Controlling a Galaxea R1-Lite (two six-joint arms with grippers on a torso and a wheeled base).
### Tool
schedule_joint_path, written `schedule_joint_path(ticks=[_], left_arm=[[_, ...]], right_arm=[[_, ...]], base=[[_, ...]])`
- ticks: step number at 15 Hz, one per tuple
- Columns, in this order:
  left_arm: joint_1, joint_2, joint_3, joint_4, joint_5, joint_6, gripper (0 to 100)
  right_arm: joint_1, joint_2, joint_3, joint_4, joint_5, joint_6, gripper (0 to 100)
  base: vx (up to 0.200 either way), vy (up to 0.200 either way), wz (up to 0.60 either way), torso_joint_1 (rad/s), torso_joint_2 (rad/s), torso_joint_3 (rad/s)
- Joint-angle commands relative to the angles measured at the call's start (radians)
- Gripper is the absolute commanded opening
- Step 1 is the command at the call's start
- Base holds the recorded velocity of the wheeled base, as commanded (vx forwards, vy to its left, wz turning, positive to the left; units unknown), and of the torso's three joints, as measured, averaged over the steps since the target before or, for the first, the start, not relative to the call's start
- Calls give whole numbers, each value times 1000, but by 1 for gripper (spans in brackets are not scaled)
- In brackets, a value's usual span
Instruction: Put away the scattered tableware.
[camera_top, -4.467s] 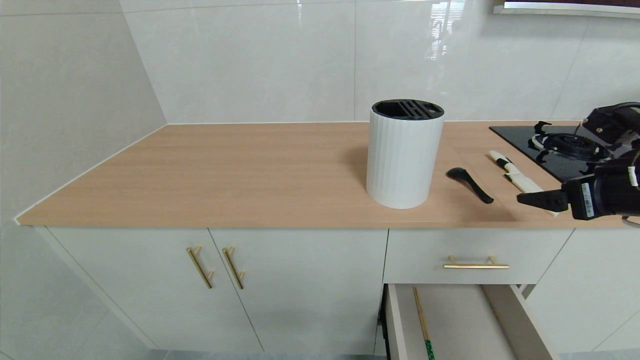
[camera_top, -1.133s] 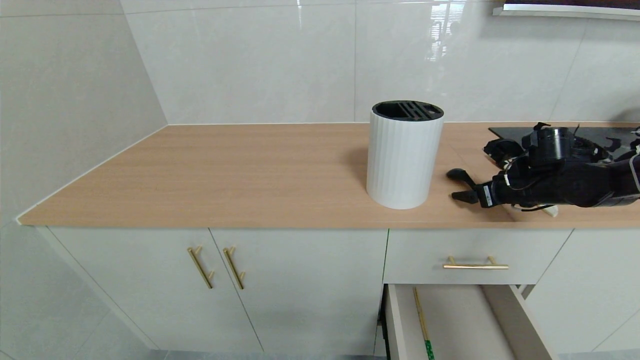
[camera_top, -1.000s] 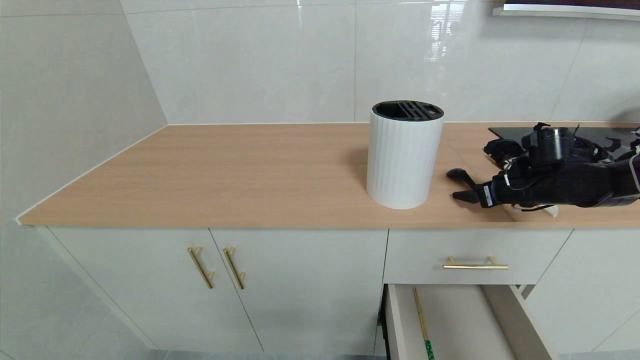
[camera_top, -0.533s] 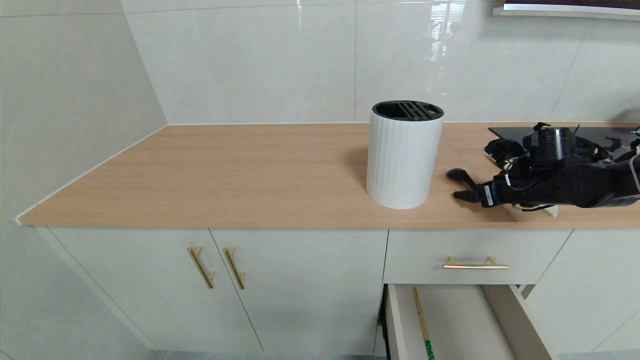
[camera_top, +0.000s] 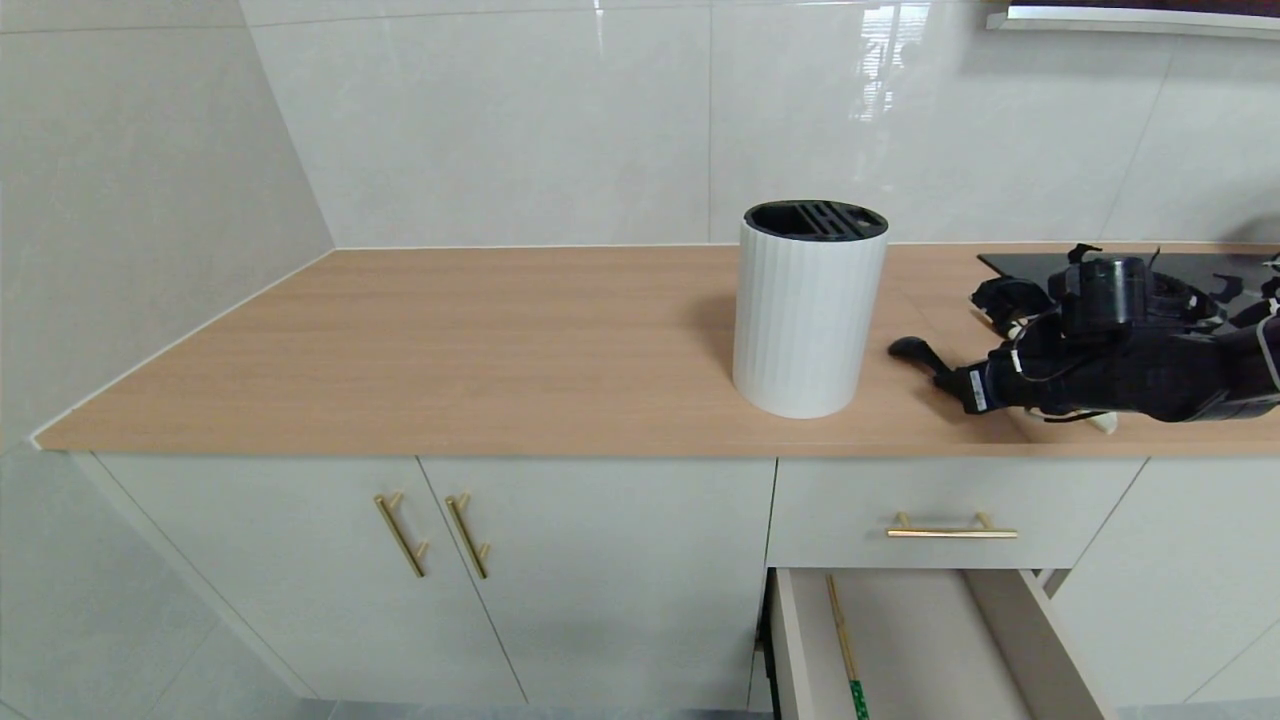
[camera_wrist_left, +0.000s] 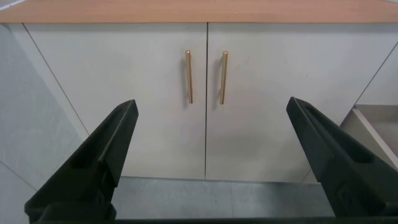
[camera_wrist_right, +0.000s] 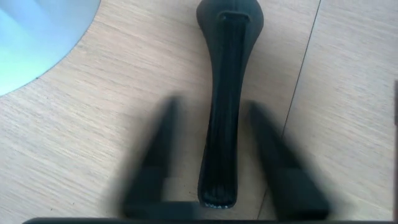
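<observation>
Spoon (camera_wrist_right: 227, 93), black, lies flat on bench (camera_top: 500, 350), just right of white holder (camera_top: 808, 310). Right gripper (camera_wrist_right: 210, 109) is closing, straddling the handle without touching it. Likely light, stiff, slippery plastic; pinch mid-handle. Left gripper (camera_wrist_left: 210, 107) spread wide, empty.

Scanning for print now, and I can't read a single word or number. The one label I can find is a small white sticker (camera_top: 976, 390) on the wrist just behind the right tool (camera_top: 940, 375). It carries dark marks, far too small for me to make out. Down in the open drawer (camera_top: 1010, 620), the chopsticks (camera_top: 845, 630) have a green patterned end. I can see flecks of decoration there but can't pick out any letters.
</observation>
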Motion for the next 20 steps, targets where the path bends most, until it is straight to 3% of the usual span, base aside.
schedule_joint_path(ticks=[1,9,14,16,20], left_arm=[[0,2,0,0,0,0,100],[0,2,-2,0,0,0,100],[0,2,0,0,0,0,100],[0,2,0,0,0,0,100],[0,2,0,0,0,0,100]], right_arm=[[1,-3,2,0,3,1,0],[0,-46,3,7,-5,9,0],[0,-302,158,18,-86,147,0],[-2,-385,223,92,-162,205,0],[0,-510,336,96,-201,317,0]], base=[[0,0,0,0,0,0],[0,0,0,0,0,0],[0,0,0,0,0,0],[0,0,0,0,0,0],[0,0,0,0,0,0]])
